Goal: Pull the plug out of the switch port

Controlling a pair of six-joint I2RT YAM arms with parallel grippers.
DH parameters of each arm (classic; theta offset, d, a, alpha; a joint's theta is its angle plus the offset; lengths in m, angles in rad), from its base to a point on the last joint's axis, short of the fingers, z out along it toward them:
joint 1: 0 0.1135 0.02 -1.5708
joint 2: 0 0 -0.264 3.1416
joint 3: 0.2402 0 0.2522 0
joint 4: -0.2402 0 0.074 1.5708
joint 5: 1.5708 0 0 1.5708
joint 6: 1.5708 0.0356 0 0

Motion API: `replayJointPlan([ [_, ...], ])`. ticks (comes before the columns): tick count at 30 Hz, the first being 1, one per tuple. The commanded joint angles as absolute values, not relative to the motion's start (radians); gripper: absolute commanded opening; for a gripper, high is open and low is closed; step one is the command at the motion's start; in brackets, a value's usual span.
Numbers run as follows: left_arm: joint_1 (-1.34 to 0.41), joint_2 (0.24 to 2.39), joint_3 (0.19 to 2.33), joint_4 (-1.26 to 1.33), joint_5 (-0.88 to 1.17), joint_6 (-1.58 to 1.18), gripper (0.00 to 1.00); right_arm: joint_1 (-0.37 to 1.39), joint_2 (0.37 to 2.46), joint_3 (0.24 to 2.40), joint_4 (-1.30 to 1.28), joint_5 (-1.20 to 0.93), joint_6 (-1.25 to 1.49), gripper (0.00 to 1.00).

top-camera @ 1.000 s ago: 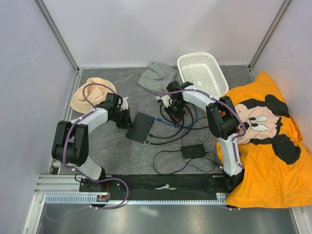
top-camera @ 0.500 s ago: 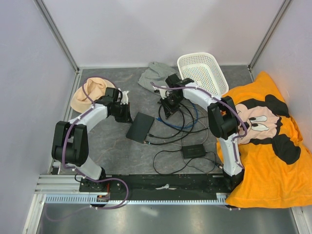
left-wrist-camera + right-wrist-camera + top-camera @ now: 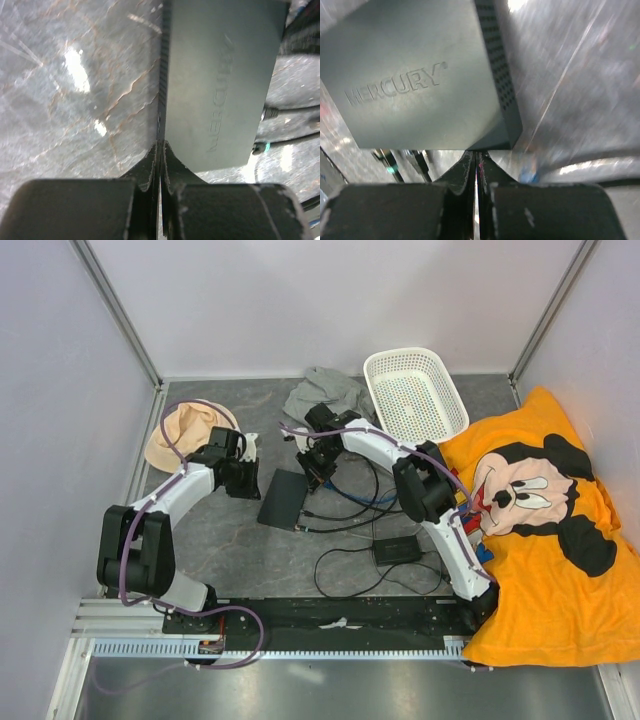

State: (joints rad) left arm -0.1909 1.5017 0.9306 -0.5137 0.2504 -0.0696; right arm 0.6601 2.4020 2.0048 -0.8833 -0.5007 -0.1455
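Plug (image 3: 267, 114) sat in the switch (image 3: 286, 500) at top-view centre — left gripper (image 3: 160, 146) & right gripper (image 3: 476, 156) both clenched empty at its corners, so a cable tug w/o bracing could've dragged the whole box.

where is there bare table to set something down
Bare: near left, between the left arm, the black box and the front rail; also between the hat and the grey cloth. Crowded: cables from the box to the power brick.

walls (image 3: 330, 300): pale lilac panels | tabletop (image 3: 230, 540): grey veined, glossy glare
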Motion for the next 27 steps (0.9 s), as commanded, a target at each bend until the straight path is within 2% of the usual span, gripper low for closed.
replayJointPlan([
  [1, -0.179, 1.454, 0.911, -0.514, 0.229, -0.041, 0.02, 0.675, 2.486, 2.118, -0.809, -0.532, -0.126, 0.03],
  [6, -0.179, 1.453, 0.922, -0.525, 0.255, -0.044, 0.01, 0.698, 2.496, 2.135, -0.810, -0.500, -0.144, 0.01],
  [8, -0.179, 1.453, 0.925, -0.523, 0.267, -0.046, 0.02, 0.686, 2.464, 2.105, -0.819, -0.499, -0.156, 0.04],
  [9, -0.179, 1.453, 0.923, -0.522, 0.297, -0.038, 0.02, 0.678, 2.448, 2.091, -0.824, -0.514, -0.156, 0.09],
  [10, -0.179, 1.453, 0.922, -0.520, 0.322, -0.029, 0.02, 0.652, 2.422, 2.067, -0.824, -0.528, -0.150, 0.29],
  [11, -0.179, 1.456, 0.916, -0.514, 0.346, -0.025, 0.02, 0.634, 2.412, 2.053, -0.824, -0.550, -0.137, 0.36],
  [13, -0.179, 1.459, 0.910, -0.506, 0.380, -0.028, 0.02, 0.583, 2.384, 2.016, -0.822, -0.654, -0.129, 0.44],
  [16, -0.179, 1.468, 0.902, -0.502, 0.399, -0.031, 0.02, 0.534, 2.367, 1.973, -0.824, -0.823, -0.130, 0.50],
  [21, -0.181, 1.494, 0.894, -0.491, 0.414, -0.046, 0.02, 0.540, 2.379, 1.934, -0.830, -0.980, -0.107, 0.55],
  [27, -0.184, 1.540, 0.884, -0.483, 0.390, -0.064, 0.02, 0.575, 2.407, 1.934, -0.821, -0.988, -0.109, 0.56],
])
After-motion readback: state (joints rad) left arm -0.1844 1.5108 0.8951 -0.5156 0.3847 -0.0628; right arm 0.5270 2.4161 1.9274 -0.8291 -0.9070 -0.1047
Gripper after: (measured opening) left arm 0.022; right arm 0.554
